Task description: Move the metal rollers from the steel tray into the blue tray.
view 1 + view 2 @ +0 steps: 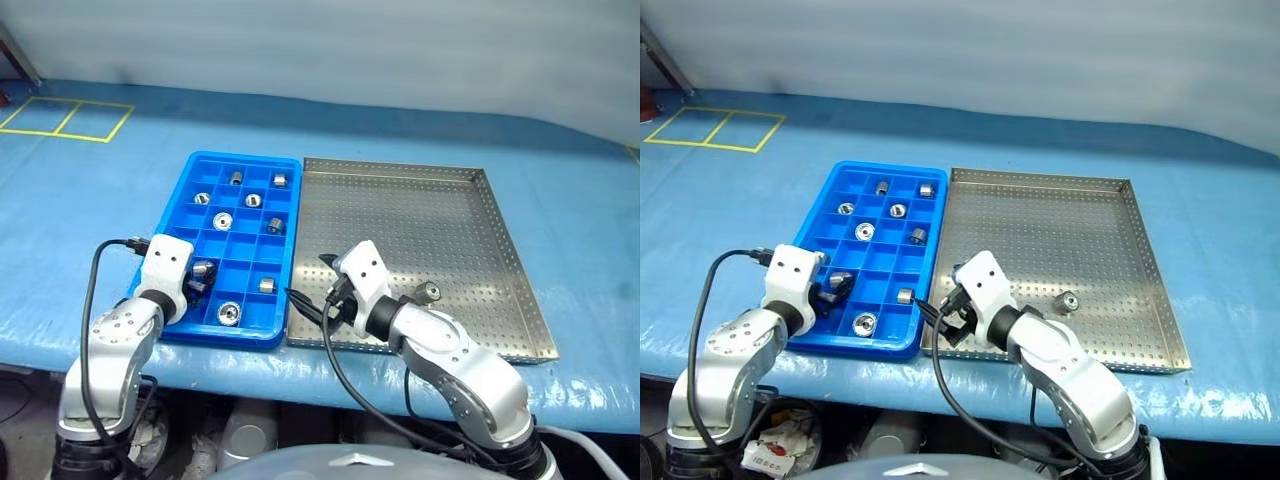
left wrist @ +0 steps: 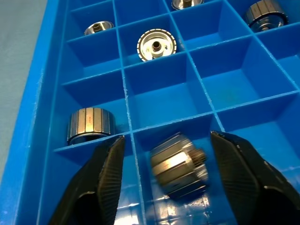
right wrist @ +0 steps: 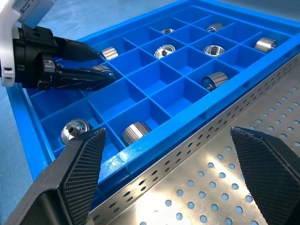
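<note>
The blue tray (image 1: pixel 240 156) lies to the left of the steel tray (image 1: pixel 420 220). Several metal rollers sit in its compartments, one of them a roller (image 1: pixel 223 220) standing on end. My left gripper (image 2: pixel 166 136) hangs open over a near-left compartment. A roller (image 2: pixel 179 166) lies tilted and blurred between the fingers, with a gap on each side. One roller (image 1: pixel 430 292) rests on the steel tray's perforated floor near the front edge. My right gripper (image 3: pixel 167 131) is open and holds nothing, above the steel tray's near-left corner, pointing toward the blue tray.
Both trays sit on a blue-covered table (image 1: pixel 560 200) whose front edge runs just below them. Yellow tape squares (image 1: pixel 65 118) mark the far left. Black cables (image 1: pixel 95 300) loop off both wrists. Another roller (image 2: pixel 90 125) lies in the compartment beside the left fingers.
</note>
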You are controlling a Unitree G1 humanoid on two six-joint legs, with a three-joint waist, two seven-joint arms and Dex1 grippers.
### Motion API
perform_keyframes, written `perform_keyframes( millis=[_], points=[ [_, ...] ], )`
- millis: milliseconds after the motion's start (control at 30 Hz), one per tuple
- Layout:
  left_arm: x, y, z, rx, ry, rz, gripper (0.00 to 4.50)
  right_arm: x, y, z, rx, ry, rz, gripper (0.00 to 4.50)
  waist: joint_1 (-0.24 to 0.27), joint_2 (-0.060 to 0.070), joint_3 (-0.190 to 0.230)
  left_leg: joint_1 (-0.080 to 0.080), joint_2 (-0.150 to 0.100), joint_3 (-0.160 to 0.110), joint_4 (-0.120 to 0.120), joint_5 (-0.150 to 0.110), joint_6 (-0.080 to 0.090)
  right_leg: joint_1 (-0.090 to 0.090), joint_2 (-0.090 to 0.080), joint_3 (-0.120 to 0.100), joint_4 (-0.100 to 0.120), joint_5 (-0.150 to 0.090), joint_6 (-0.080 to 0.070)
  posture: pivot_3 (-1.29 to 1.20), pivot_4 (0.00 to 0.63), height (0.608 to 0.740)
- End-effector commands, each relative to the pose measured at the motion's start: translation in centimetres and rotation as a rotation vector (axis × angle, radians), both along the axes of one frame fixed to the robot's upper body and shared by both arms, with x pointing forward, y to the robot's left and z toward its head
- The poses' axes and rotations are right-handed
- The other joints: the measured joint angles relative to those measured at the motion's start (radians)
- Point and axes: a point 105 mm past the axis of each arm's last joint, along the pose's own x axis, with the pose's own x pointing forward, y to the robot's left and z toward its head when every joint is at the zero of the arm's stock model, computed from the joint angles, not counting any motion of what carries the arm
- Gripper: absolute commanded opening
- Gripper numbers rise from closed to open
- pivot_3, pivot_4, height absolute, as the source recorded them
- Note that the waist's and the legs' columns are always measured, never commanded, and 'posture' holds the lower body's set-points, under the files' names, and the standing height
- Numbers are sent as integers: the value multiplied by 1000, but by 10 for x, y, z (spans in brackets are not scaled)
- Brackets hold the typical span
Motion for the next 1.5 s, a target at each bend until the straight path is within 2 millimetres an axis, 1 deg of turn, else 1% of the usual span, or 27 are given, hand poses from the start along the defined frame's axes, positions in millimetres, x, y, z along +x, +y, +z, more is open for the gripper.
perform_keyframes(
  millis=[33, 167, 233, 333, 467, 533, 667, 800, 933, 1067, 1133, 1333, 1500],
  points=[
    [7, -12, 14, -22, -58, -55, 4465, -3, -1, 16, 41, -64, 1, 4500, 2, 0, 0, 0, 0, 0, 0, 0, 0, 0, 0, 0, 0, 0, 0, 294, 150, 740],
    [19, -33, 41, -98, -155, -168, 4465, -3, -10, 19, 41, -79, -41, 4500, 3, -1, 0, -2, -1, 1, 2, 0, 0, 0, -1, -1, -2, -1, -1, 243, 150, 740],
    [25, -45, 50, -122, -176, -248, 4465, -2, -19, 21, 33, -89, -80, 4500, -6, -1, 0, -2, -1, 1, 2, 0, 0, 0, -1, -1, -2, 0, -1, 207, 150, 740],
    [35, -67, 57, -138, -176, -381, 4465, -4, -37, 21, 18, -99, -154, 4500, -22, -1, 0, -2, -1, 1, 1, 0, 0, 0, -1, -1, -2, 0, 0, 149, 150, 740],
    [47, -95, 57, -137, -154, -532, 4465, -7, -55, 19, -8, -98, -245, 4500, -56, -1, 0, -2, 0, 1, 1, 0, 0, 0, 0, 0, -2, 1, 1, 59, 150, 740],
    [52, -115, 55, -135, -139, -633, 4465, -11, -64, 17, -14, -93, -296, 4500, -73, -1, 0, -2, 0, 2, 1, 0, 0, 0, 0, 0, -2, 1, 2, 36, 150, 740],
    [63, -149, 50, -129, -119, -777, 4465, -21, -75, 15, -19, -80, -379, 4500, -105, 0, 0, -2, -1, 2, 1, 0, 0, 0, 1, 1, -2, 2, 3, -44, 150, 740],
    [69, -174, 43, -121, -102, -885, 4465, -27, -78, 12, -11, -73, -422, 4500, -142, 0, 0, -1, -1, 3, 1, 0, 0, 0, 1, 3, -1, 2, 3, -128, 150, 740],
    [72, -204, 35, -112, -86, -995, 4465, -35, -82, 8, 2, -71, -474, 4500, -170, 0, 0, 0, -1, 4, 1, 0, 0, 0, 1, 4, -1, 2, 4, -178, 150, 740],
    [73, -224, 29, -106, -68, -1073, 4465, -42, -83, 4, 11, -65, -501, 4500, -199, 0, 0, 0, -1, 6, 2, 0, 1, 0, 1, 5, -1, 2, 4, -221, 150, 740],
    [74, -229, 26, -106, -61, -1089, 4465, -44, -82, 3, 12, -65, -508, 4500, -212, 0, 0, 0, -1, 6, 2, 0, 1, 0, 1, 6, -1, 3, 5, -229, 150, 740],
    [72, -252, 10, -117, -7, -1145, 4465, -47, -80, 2, 23, -59, -530, 4500, -240, -1, -1, 1, -1, 7, 2, 0, 1, -1, 2, 8, 0, 3, 5, -249, 150, 740],
    [67, -262, -5, -87, 27, -1192, 4465, -46, -79, 2, 24, -58, -531, 4500, -257, -1, -1, 1, -1, 8, 2, 0, 1, -1, 2, 8, -1, 3, 6, -252, 150, 740]
  ],
)
